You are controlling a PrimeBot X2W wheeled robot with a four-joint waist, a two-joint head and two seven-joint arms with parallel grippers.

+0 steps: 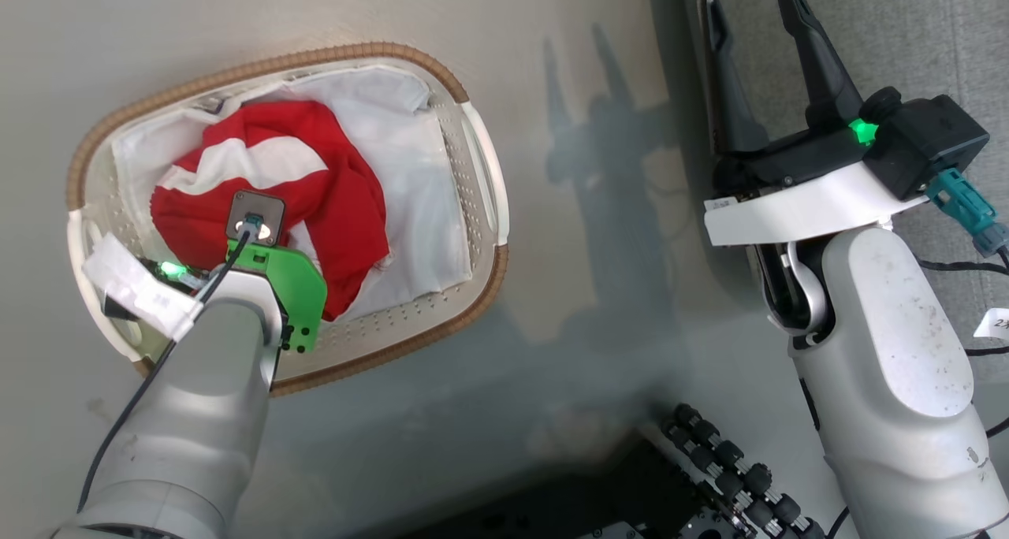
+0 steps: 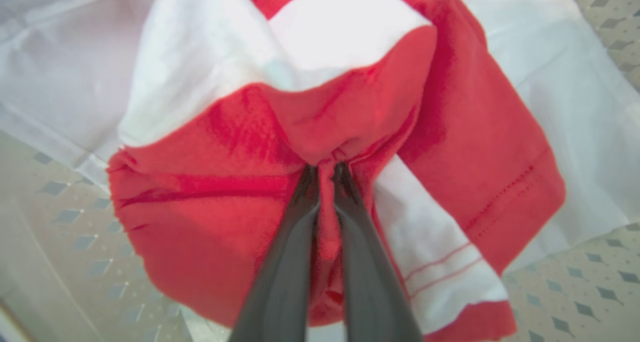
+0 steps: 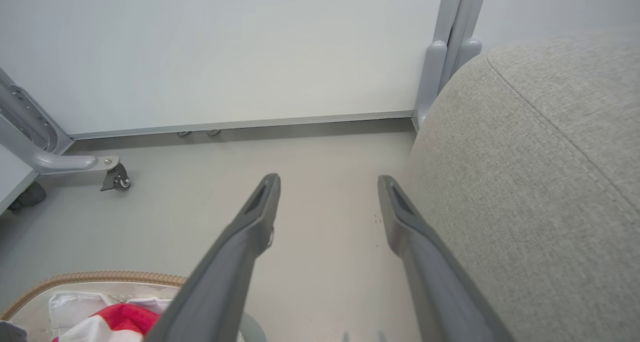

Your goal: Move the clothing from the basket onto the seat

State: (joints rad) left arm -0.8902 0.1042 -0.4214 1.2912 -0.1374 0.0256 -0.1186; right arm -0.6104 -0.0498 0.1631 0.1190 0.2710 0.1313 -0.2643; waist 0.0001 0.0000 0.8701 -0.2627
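My left gripper [image 2: 325, 174] pinches a bunched fold of the clothing [image 2: 210, 217]: light, limp, will drape; right gripper [image 3: 328, 182] spread, empty.

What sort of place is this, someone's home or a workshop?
Likely a test room staged like a home: a grey sofa cushion, a laundry basket on a bare floor, and plain white wall panels on a wheeled metal frame.
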